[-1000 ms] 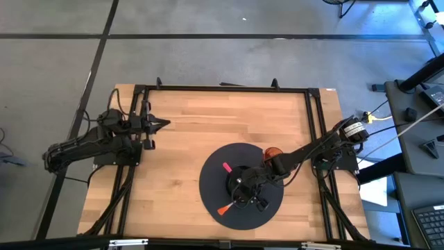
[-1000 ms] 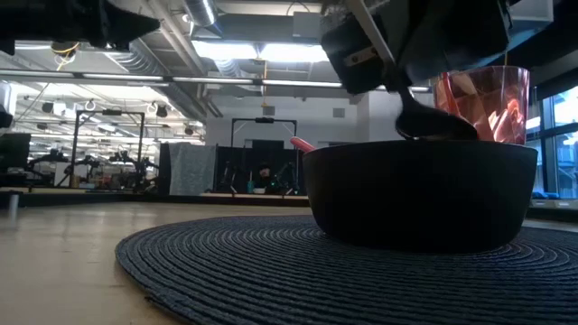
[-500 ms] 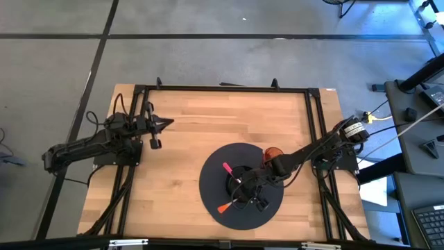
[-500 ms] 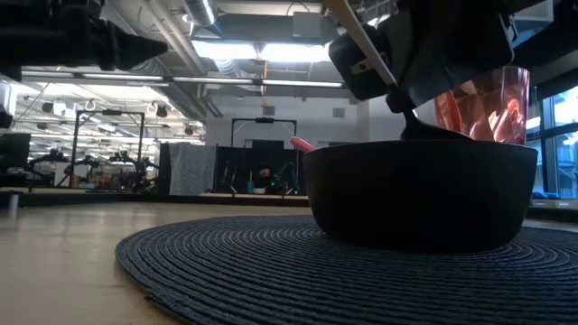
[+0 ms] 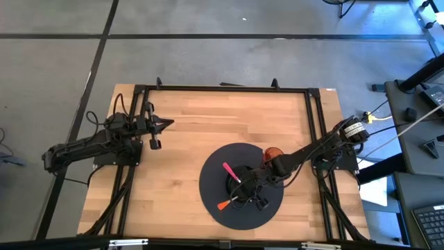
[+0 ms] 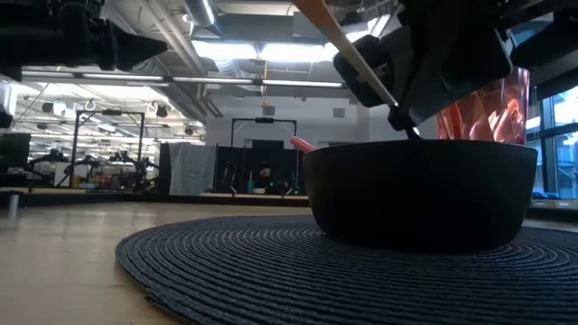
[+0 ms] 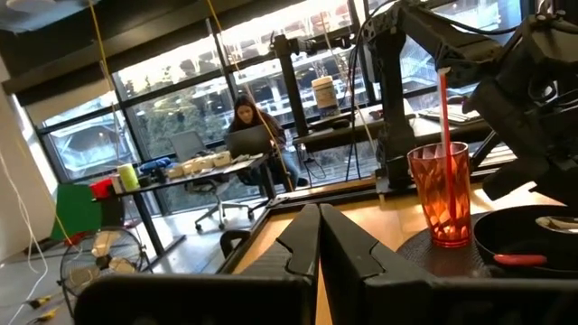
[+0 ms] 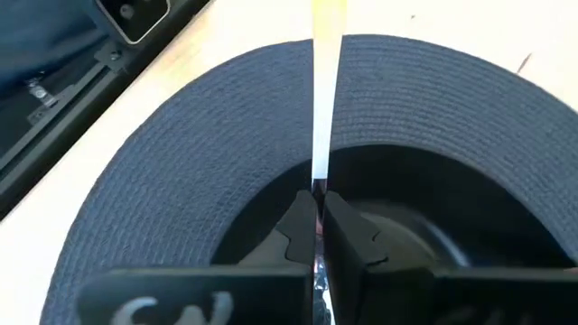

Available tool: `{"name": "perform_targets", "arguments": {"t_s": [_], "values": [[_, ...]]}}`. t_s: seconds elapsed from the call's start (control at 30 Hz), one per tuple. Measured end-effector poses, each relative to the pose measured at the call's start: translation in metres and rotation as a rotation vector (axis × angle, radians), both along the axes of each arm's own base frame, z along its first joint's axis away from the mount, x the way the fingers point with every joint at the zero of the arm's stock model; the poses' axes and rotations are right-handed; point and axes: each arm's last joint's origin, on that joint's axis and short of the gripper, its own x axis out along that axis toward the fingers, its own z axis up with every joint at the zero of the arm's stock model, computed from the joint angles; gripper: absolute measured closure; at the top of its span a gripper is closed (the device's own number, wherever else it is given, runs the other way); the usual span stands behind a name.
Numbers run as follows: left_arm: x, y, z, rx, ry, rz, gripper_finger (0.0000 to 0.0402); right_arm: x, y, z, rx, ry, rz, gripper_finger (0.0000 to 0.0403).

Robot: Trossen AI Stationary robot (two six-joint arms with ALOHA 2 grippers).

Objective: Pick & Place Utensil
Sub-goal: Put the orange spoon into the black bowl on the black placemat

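- Right gripper [image 5: 244,186] over the black bowl [image 6: 420,190], jaws clamped on an orange-handled utensil [image 5: 224,204]; thin handle pinched between the two fingers [image 8: 345,236] in the right wrist view.
- Utensil tilted: orange end sticking out past the bowl rim over the placemat [image 5: 210,182], dark end down inside the bowl (low view).
- Bowl sitting at centre of the round dark woven placemat, on the wooden desk [image 5: 187,132].
- Pink utensil [image 5: 227,169] resting in the bowl too, tip poking above the rim on the far side from the orange one.
- Red translucent tumbler [image 7: 442,193] upright on the placemat edge just beside the bowl, red straw [image 7: 443,97] standing in it.
- Left gripper [image 5: 164,124] hovering above the desk's left side, well apart from the placemat, jaws closed on nothing.
- Person seated at a laptop [image 7: 247,137] in the room beyond, seen in the left wrist view.
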Motion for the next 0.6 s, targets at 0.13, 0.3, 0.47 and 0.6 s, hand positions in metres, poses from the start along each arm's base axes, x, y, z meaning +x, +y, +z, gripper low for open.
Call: {"name": "perform_targets", "arguments": {"t_s": [0.13, 0.3, 0.47, 0.6], "values": [[0.0, 0.0, 0.0, -0.009, -0.002, -0.002, 0.0398, 0.0009, 0.0003, 0.0009, 0.0, -0.015, 0.004, 0.0394], [0.0, 0.0, 0.0, -0.011, -0.003, -0.002, 0.0398, 0.0001, -0.0008, -0.0003, -0.01, 0.0, -0.025, 0.0394], [0.0, 0.0, 0.0001, -0.011, -0.003, -0.003, 0.0398, 0.0001, -0.0009, -0.0003, -0.012, 0.001, -0.024, 0.0394], [0.0, 0.0, 0.0001, -0.011, -0.003, -0.003, 0.0398, 0.0015, -0.0023, -0.0059, -0.054, 0.008, -0.055, 0.0394]]}}
